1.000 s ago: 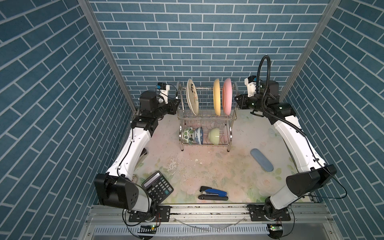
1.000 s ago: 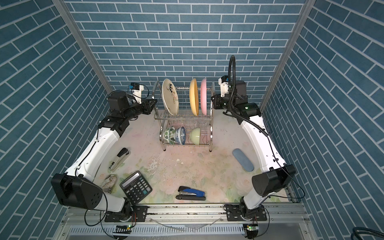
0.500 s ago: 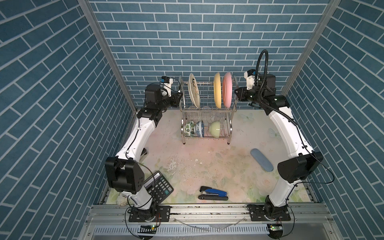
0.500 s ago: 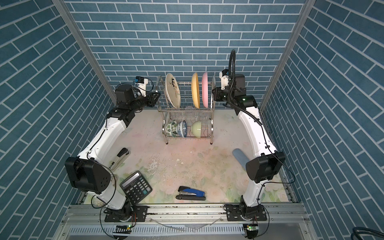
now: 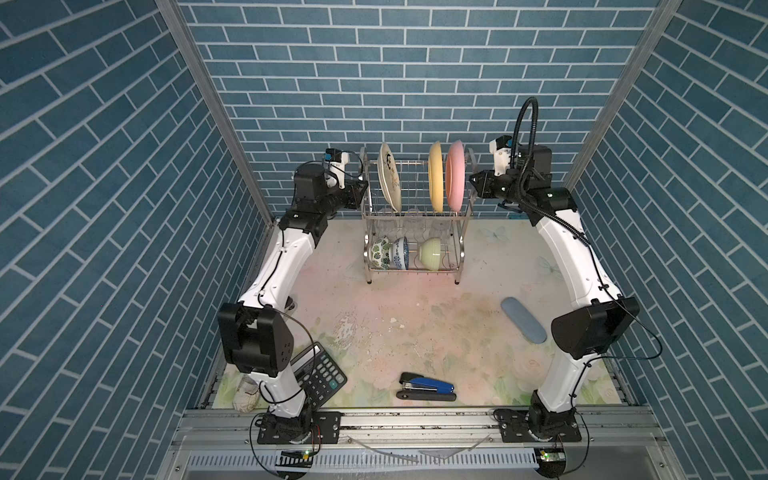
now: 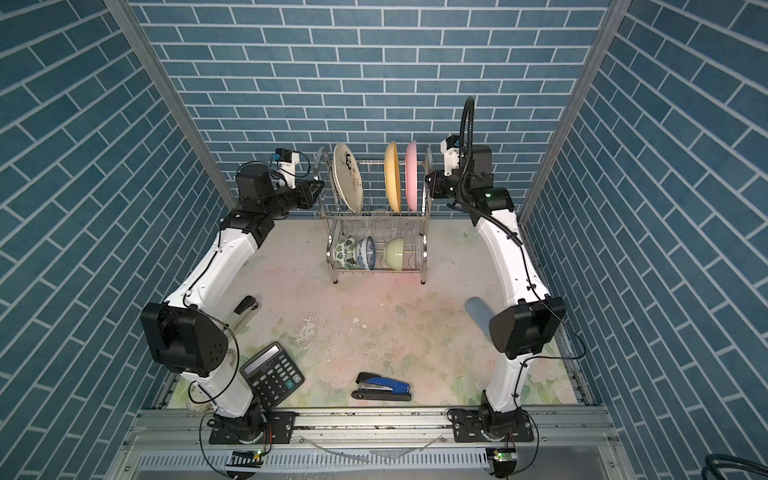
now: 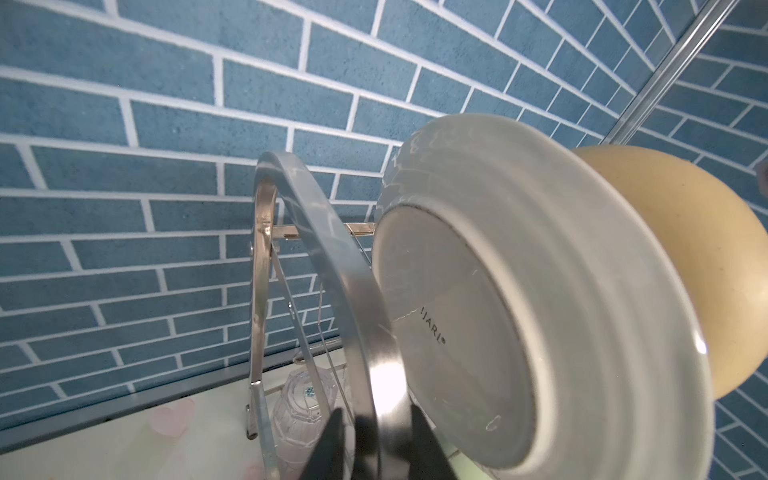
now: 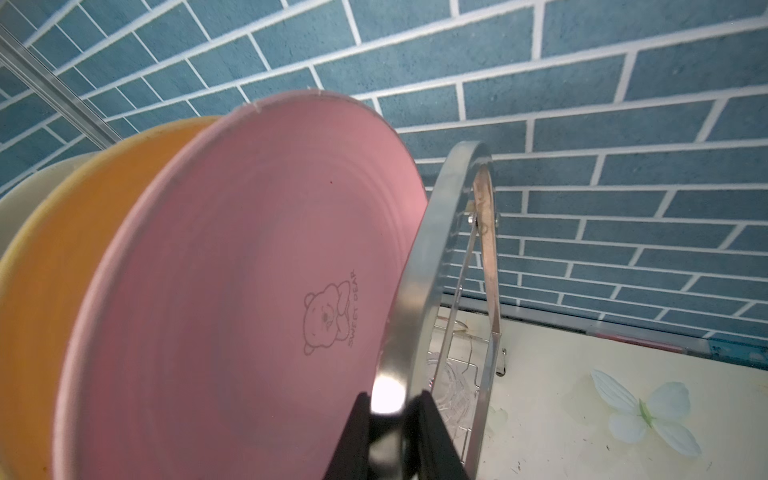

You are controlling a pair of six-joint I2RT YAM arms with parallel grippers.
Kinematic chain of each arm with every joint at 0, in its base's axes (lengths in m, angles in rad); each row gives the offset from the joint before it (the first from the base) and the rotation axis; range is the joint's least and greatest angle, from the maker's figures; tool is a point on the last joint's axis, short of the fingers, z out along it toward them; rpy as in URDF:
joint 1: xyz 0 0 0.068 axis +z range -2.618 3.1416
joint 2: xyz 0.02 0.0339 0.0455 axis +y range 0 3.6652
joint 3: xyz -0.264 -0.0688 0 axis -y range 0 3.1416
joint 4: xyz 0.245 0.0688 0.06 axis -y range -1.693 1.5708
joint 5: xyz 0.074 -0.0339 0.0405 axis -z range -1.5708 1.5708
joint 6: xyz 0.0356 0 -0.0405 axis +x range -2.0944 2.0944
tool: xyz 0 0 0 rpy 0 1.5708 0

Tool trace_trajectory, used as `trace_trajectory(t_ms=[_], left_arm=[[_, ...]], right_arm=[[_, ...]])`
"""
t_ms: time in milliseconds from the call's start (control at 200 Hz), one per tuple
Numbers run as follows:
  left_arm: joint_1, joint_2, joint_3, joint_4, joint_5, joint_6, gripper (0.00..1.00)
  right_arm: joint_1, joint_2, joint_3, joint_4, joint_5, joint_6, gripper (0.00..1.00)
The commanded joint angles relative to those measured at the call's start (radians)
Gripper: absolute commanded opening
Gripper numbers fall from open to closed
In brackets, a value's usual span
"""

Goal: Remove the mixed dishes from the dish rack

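A robot test cell dressed up as a kitchen corner; the three walls (image 5: 374, 83) are flat panels printed with blue brick, joined by bare aluminium posts (image 5: 210, 95); a left arm (image 5: 282, 266) and a right arm (image 5: 569, 257) are bolted to a metal rail (image 5: 415, 428) along the front edge, cables hanging loose; the counter (image 5: 415, 324) wears a scuffed floral sheet; on it a steel dish rack (image 5: 415, 215) holding plates (image 5: 455, 176) and bowls (image 5: 430, 253) shares space with office oddments, a calculator (image 5: 322, 374) and a stapler (image 5: 428, 386).
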Motion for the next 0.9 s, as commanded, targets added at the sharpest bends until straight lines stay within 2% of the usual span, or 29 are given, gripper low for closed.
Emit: trace_trajectory(t_ms=[0,95,210,450,555,690,895], left_arm=[[-0.007,-0.008,-0.020,0.006,0.007,-0.040,0.37],[-0.007,-0.040,-0.041,0.014,0.000,-0.043,0.43],[-0.007,-0.082,-0.063,0.017,-0.008,-0.040,0.51],[-0.011,-0.174,-0.121,0.031,-0.027,-0.044,0.54],[-0.016,-0.208,-0.142,0.025,-0.033,-0.039,0.59],[-0.024,-0.248,-0.177,0.018,-0.039,-0.035,0.63],[-0.033,-0.281,-0.227,-0.034,-0.024,-0.027,0.70]], right_arm=[[-0.005,0.017,0.013,-0.047,-0.013,0.057,0.24],[-0.005,-0.004,0.003,-0.052,-0.008,0.060,0.33],[-0.006,-0.039,-0.017,-0.049,-0.002,0.063,0.38],[-0.005,-0.143,-0.094,-0.040,0.001,0.065,0.42],[-0.003,-0.195,-0.141,-0.019,-0.012,0.069,0.42],[-0.003,-0.249,-0.187,0.012,-0.064,0.081,0.42],[0.000,-0.275,-0.200,0.065,-0.221,0.096,0.42]])
